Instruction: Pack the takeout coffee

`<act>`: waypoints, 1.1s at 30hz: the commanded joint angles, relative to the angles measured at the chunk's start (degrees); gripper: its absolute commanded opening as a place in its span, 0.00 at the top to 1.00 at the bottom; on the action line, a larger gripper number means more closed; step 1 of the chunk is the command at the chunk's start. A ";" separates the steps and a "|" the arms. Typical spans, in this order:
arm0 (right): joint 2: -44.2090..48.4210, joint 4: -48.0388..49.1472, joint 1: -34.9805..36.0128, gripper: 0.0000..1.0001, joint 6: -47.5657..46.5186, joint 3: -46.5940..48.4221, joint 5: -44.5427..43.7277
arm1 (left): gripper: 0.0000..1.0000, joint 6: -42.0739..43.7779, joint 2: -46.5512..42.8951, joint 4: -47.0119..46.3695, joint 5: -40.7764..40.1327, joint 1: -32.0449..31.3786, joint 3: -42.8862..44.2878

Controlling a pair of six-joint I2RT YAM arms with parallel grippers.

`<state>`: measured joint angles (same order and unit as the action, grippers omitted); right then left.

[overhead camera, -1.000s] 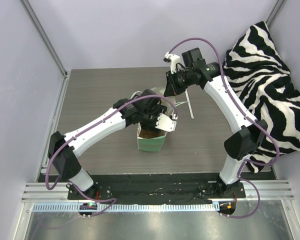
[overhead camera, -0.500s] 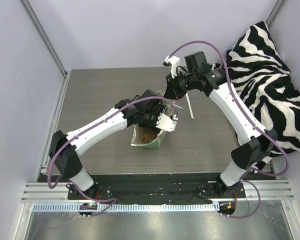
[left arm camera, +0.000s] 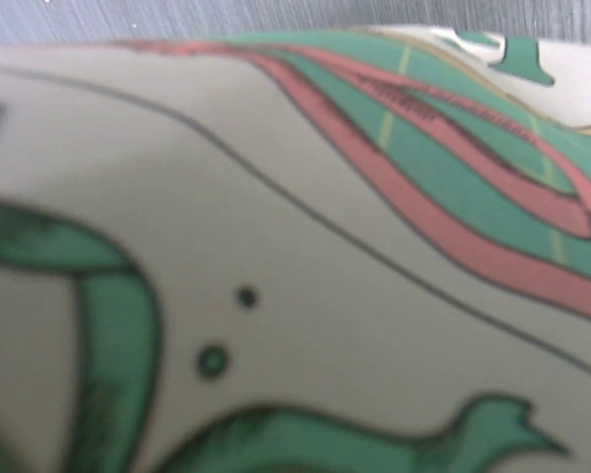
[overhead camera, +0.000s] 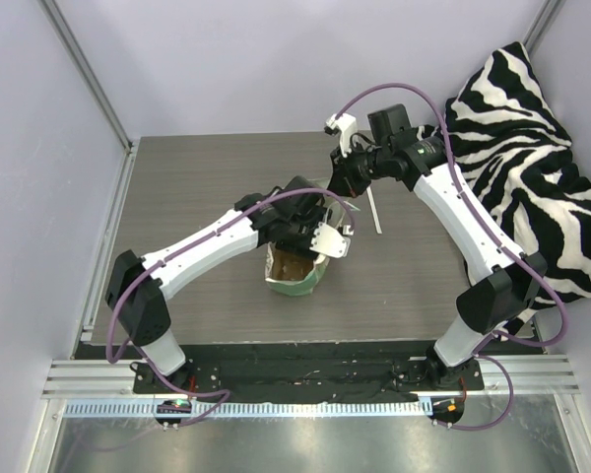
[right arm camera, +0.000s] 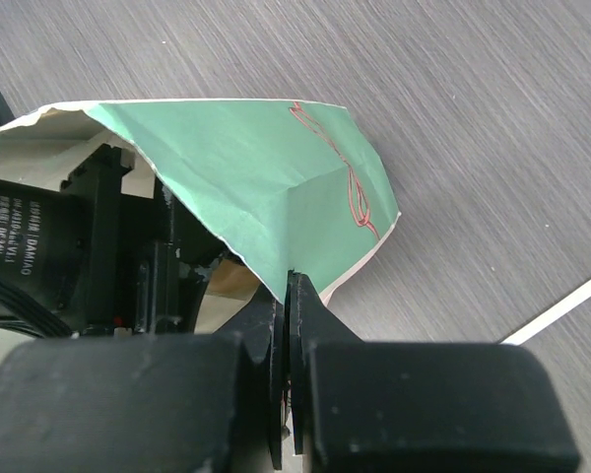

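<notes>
Your right gripper is clamped together on the upper edge of the green bag, with the paper pinched flat between its fingers. Your left gripper sits at the bag's open mouth near the middle of the table, and its fingers are apart, most likely gripping the coffee cup. The bag's outer side fills the left wrist view, as a curved tan paper wall printed in green and red, close against that camera; from above you see only something brown inside the bag.
</notes>
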<state>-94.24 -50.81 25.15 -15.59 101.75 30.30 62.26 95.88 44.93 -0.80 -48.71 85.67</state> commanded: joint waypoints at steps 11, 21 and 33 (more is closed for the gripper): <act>-0.07 2.12 -0.19 0.99 -3.74 3.27 -0.33 | 0.87 5.15 -0.69 2.97 -0.87 0.46 4.77; 0.28 1.94 -0.19 0.99 -5.50 3.71 -1.13 | 0.87 4.01 1.15 11.41 -1.75 0.46 6.35; -0.25 0.97 -0.19 0.99 -5.85 3.71 3.79 | 0.87 2.16 1.07 3.50 -0.61 0.54 3.72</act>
<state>-94.65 -50.96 24.95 -20.91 102.76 30.30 65.69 97.03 51.46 -2.31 -48.60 90.28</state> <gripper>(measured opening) 0.031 0.689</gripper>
